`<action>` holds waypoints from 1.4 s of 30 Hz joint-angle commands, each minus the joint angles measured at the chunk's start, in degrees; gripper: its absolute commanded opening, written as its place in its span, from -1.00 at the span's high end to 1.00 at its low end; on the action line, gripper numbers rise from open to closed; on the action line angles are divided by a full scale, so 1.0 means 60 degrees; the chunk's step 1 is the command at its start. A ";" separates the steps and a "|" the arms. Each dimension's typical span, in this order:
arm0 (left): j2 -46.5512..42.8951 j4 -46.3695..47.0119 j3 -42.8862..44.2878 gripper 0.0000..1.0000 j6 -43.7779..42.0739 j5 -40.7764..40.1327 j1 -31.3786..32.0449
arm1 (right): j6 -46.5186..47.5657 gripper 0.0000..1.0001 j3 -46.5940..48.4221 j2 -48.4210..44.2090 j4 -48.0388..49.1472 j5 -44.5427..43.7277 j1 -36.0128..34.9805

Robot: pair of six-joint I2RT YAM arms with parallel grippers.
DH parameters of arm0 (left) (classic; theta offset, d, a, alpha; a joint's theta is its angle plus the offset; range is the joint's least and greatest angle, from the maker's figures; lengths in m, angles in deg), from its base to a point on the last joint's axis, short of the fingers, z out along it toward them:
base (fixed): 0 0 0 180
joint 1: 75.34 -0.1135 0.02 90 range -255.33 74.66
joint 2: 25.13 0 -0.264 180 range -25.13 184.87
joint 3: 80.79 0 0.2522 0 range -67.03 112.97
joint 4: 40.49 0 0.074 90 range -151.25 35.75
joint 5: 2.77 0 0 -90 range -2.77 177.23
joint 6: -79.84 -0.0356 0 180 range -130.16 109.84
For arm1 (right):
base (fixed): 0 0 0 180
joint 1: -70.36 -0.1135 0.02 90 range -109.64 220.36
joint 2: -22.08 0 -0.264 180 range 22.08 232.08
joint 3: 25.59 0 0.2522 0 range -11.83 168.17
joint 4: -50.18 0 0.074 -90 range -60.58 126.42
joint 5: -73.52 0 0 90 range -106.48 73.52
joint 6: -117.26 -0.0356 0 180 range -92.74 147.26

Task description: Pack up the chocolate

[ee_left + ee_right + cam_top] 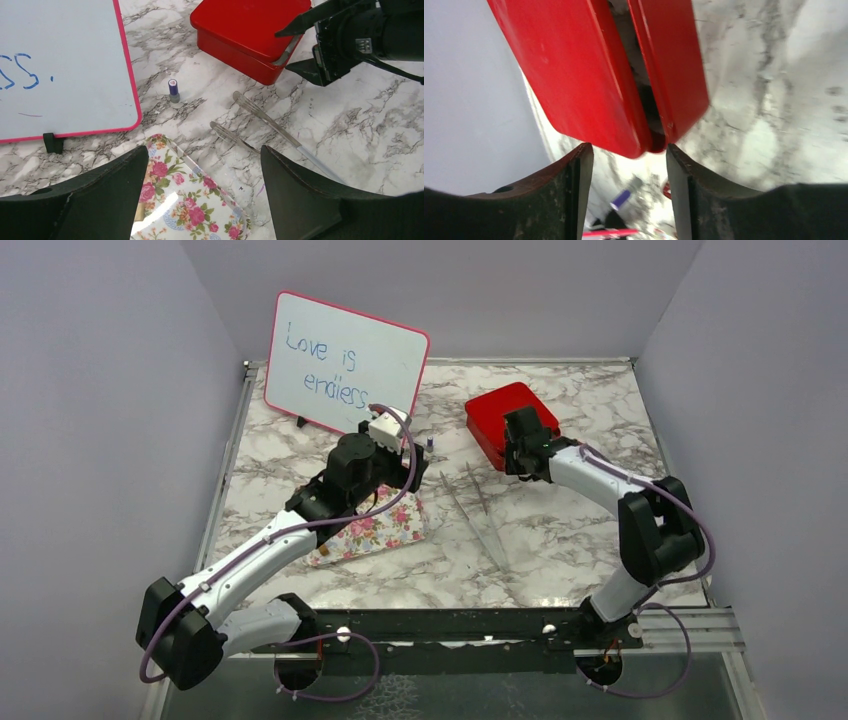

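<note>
L jaws wide apart, nothing between them. R jaws also apart, straddling a box corner, not clamped on it afaict.

L side: the left gripper point(204, 152) hangs over the far corner of the floral tray point(185, 210). The whiteboard point(345, 360) stands behind it. The chocolate isn't visible in any view. The tray area on show has none, the rest is under the L arm, and the box interior is dark, so I can't say where it is.

Mid-table: a small purple-capped item point(173, 90), then clear tweezers point(265, 120) lying flat between tray and box, apart from both.

R side: the red box point(235, 57) has its lid point(569, 75) sitting ajar at the corner nearest the right gripper point(629, 165). The gap shows pale lining in the L wrist view.

Risks, my read:
- R fingers bracket lid + base together at that corner. Closing there would likely pinch both, so the whole box lifts or skids on the marble table point(560, 530) instead of opening.
- Glossy lid and a corner-only bite mean it could slip out or pop off sideways.
- A box shove to the L could sweep the tweezers or knock the purple item.
- W/ candy location unconfirmed, any L descent onto the tray goes in blind. Pcs smaller than a finger are easy to crush or flick.
</note>
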State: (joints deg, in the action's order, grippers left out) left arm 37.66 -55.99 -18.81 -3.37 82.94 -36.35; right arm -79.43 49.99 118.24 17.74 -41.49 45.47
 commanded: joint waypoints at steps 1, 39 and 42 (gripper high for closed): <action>0.0014 0.0246 -0.0026 -0.65 0.0136 -0.0476 0.0066 | 0.0175 -0.29 -0.0553 -0.1044 -0.1661 -0.0402 -0.0205; 0.9409 0.1868 0.7763 -0.52 0.1269 -0.1652 0.0123 | 1.2675 -0.59 0.1591 -0.0020 0.1158 0.2539 0.3110; 1.0051 0.2252 0.8176 -0.59 0.0761 -0.1957 0.0109 | 1.1549 -0.64 0.1019 -0.0144 0.1337 0.2333 0.3120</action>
State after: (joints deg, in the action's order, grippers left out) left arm 94.18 -48.12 26.40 4.94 72.25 -36.16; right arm -1.75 58.01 118.00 27.07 -25.17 63.81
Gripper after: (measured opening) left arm 0.773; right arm 0.812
